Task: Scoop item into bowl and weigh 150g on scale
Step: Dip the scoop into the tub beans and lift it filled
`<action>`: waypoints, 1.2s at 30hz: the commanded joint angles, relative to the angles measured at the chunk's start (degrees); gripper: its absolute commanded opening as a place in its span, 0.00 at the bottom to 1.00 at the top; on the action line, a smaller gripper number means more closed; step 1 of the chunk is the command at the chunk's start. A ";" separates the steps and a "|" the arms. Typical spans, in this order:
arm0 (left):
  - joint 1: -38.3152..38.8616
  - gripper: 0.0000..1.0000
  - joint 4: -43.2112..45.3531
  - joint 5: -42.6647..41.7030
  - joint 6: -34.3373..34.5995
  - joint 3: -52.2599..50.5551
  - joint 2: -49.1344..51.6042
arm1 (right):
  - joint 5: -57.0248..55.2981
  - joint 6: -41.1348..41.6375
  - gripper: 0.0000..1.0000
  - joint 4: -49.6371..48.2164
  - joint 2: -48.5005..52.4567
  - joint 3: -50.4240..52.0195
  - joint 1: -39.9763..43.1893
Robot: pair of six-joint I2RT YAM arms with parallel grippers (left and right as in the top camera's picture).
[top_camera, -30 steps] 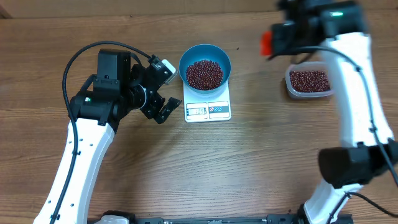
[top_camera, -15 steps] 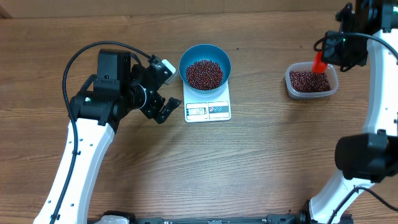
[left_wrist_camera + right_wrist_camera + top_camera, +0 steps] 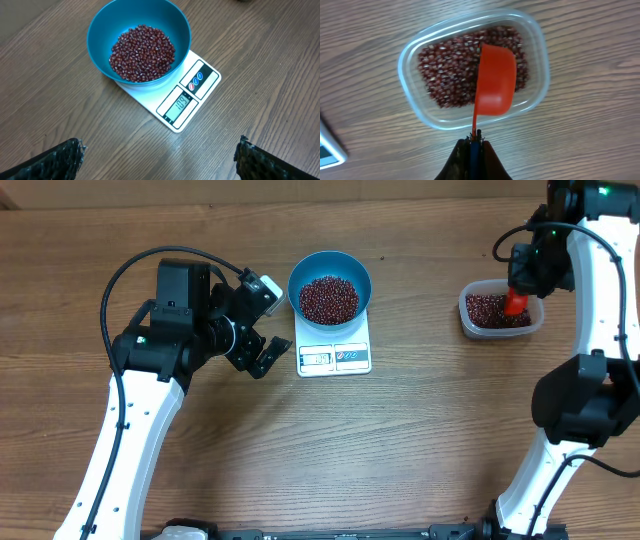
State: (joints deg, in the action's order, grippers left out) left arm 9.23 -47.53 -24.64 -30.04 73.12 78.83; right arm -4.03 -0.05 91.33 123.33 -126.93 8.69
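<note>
Your right hand (image 3: 474,144) has swung across since a second ago and now pinches the thin handle of the red plastic scoop (image 3: 495,80) over the clear rounded tub (image 3: 410,95). Your left hand (image 3: 157,160) stays spread wide beside the flat white scale (image 3: 200,95). Glossy maroon beans (image 3: 142,52) heap in the round blue bowl (image 3: 105,25) on it.

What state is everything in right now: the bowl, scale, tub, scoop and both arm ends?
Blue bowl: on the scale, holding beans.
Scale: switched on, display lit.
Clear tub: uncovered, holding beans.
Red scoop: gripped by its handle, over the tub.
Left end effector: open, empty.
Right end effector: shut on that handle.
</note>
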 commanded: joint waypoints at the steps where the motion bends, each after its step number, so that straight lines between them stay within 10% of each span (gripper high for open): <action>1: -0.22 1.00 0.15 -0.26 -0.66 1.18 0.24 | -4.24 -0.44 0.04 -1.49 1.38 1.66 0.17; 36: -0.22 1.00 0.15 -0.28 -0.66 1.18 0.24 | 17.79 -9.55 0.04 -2.36 4.07 6.78 0.74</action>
State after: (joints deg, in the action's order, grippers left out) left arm 9.23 -47.55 -24.64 -30.04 73.12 78.83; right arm 8.51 -8.45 89.17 126.76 -120.57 9.02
